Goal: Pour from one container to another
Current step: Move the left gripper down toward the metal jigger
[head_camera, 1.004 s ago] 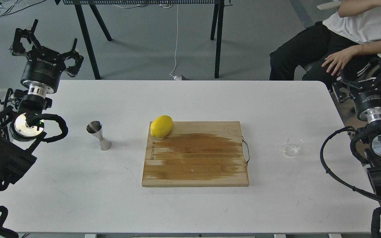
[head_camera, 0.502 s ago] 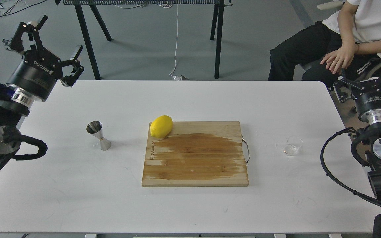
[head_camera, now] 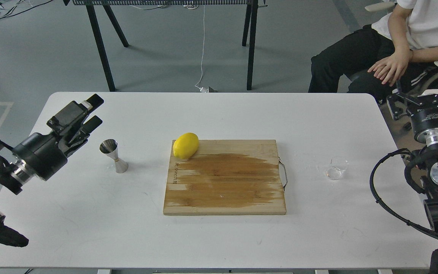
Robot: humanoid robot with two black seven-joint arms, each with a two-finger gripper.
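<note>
The steel jigger (head_camera: 113,156) stands upright on the white table (head_camera: 219,236), left of the cutting board. My left gripper (head_camera: 96,111) hovers just to its upper left, held nearly level and pointing to the back right, fingers apart and holding nothing. The small clear glass cup (head_camera: 336,168) stands upright right of the board; whether it holds liquid I cannot tell. My right gripper (head_camera: 426,95) stays beyond the table's right edge, well behind and right of the cup, open and empty.
A wooden cutting board (head_camera: 224,182) with a metal handle lies mid-table, a yellow lemon (head_camera: 185,145) on its far left corner. A seated person (head_camera: 394,45) is at the back right, a hand close to my right gripper. A black table's legs (head_camera: 101,49) stand behind.
My left arm has swung down and rightward, bringing its gripper from beyond the table's far left corner to just beside the jigger. The right arm has hardly shifted.
</note>
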